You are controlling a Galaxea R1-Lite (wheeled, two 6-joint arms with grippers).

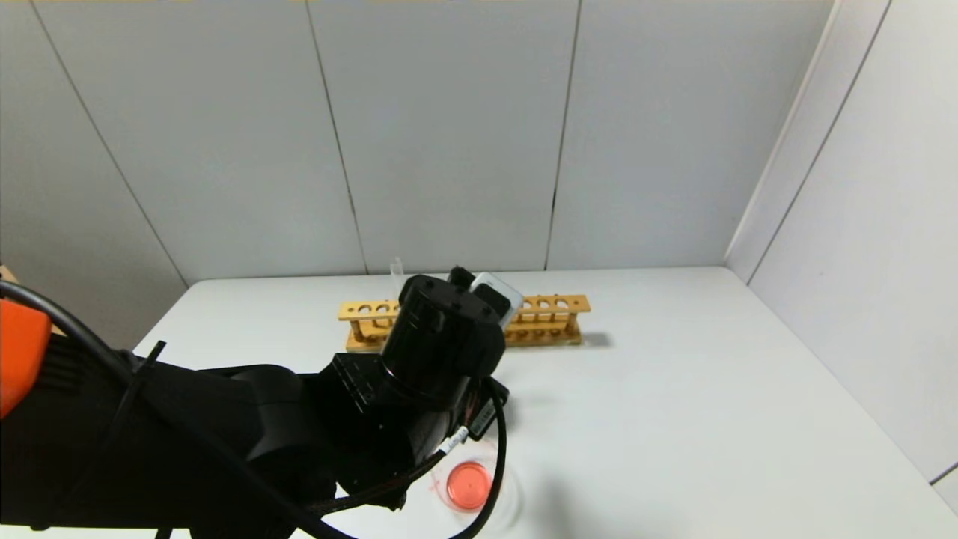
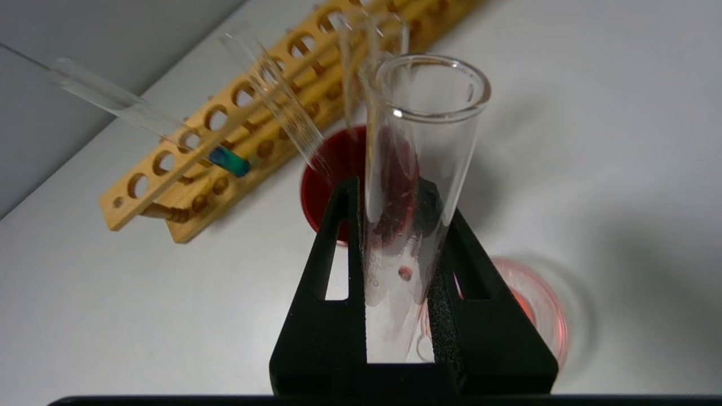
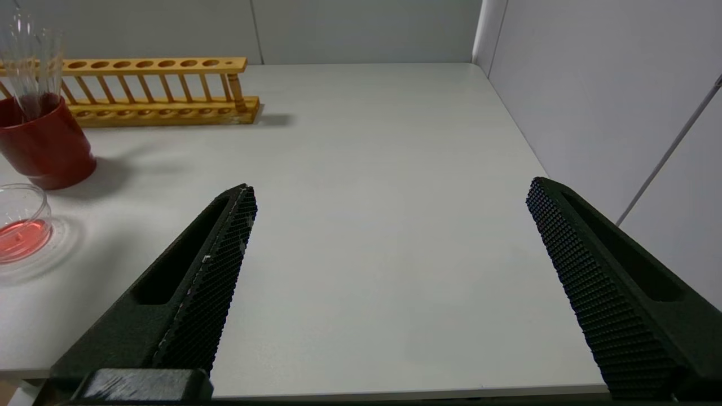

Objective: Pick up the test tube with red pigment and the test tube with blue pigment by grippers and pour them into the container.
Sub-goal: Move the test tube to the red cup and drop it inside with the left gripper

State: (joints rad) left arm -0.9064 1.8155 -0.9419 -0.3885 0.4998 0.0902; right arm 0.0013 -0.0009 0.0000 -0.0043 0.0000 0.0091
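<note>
Glass red tube, nearly drained, sits pinched in the left pincer above the cup; beaker beside holds pink liquid. Right pincer hangs spread.

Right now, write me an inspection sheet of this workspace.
Surface: white table, bare on the right.
Job's things: container holds red liquid; emptied test tube with red pigment is clamped, only droplets left; test tube with blue pigment leans in the wooden rack.
Clutter: red cup holding clear tubes.
Grippers: left gripper shut on the tube; right gripper open, idle over bare table.
Cables: black cable loops off the left arm above the container.
Surroundings: grey wall panels.
</note>
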